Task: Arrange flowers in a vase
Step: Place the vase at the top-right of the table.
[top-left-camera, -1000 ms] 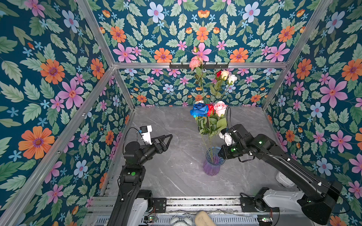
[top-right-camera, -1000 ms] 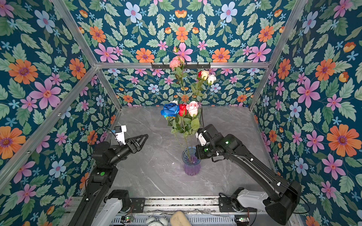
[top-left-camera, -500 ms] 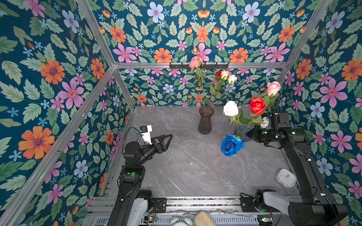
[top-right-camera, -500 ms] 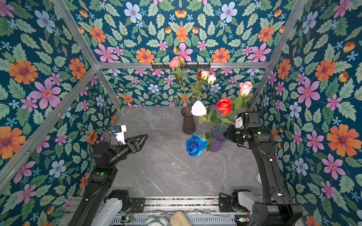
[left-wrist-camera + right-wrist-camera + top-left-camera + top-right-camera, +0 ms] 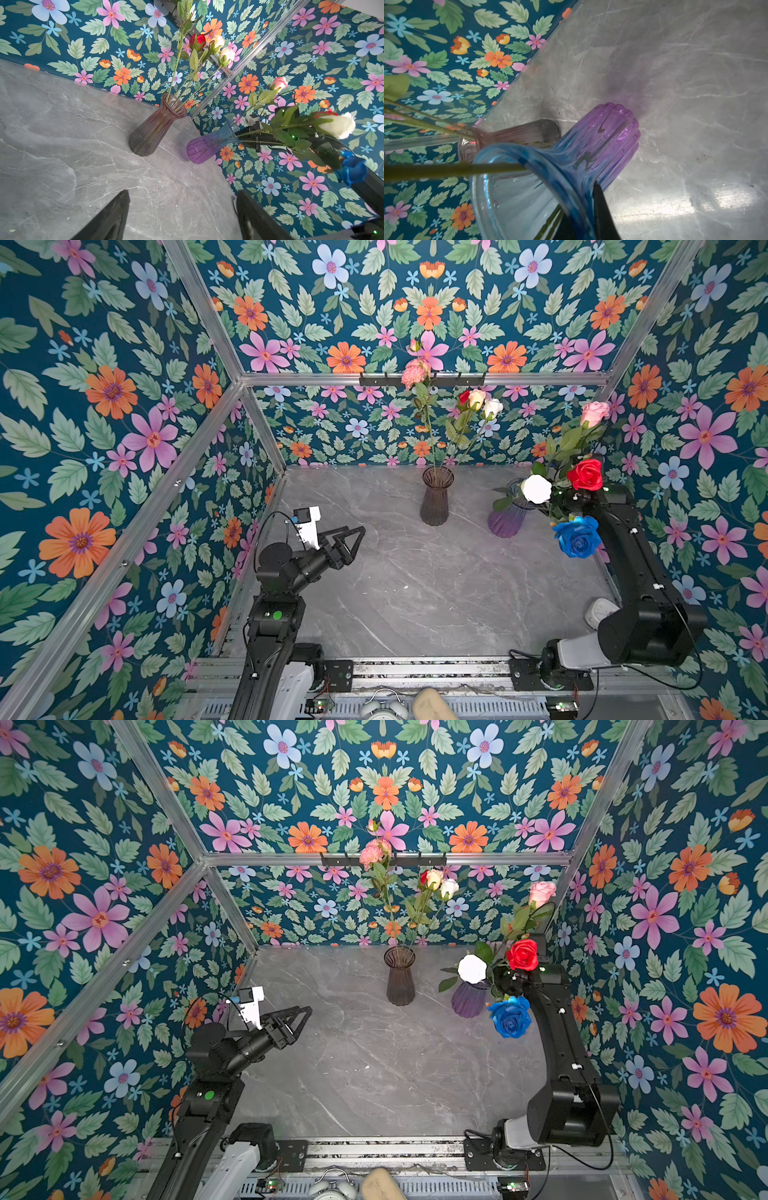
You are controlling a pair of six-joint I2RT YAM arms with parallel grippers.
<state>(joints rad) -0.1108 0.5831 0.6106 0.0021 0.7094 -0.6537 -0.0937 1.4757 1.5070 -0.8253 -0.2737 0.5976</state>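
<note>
Purple glass with a blue rim: the purple vase (image 5: 505, 524) hangs tilted above the grey table (image 5: 415, 593), close to the right wall. A white rose (image 5: 536, 488), a red rose (image 5: 586, 475), a pink rose (image 5: 594, 412) and a blue rose (image 5: 577, 536) poke out of it and lean over the right arm.

The right gripper (image 5: 583, 205) is pinched tight on the vase's rim. Only the right wrist view shows this, because leaves hide it in both top views.

The left gripper (image 5: 353, 537) hangs over the table, spread wide and holding nothing.

A brown vase (image 5: 436, 497) at the back holds a frilly pink bloom (image 5: 414, 373).
</note>
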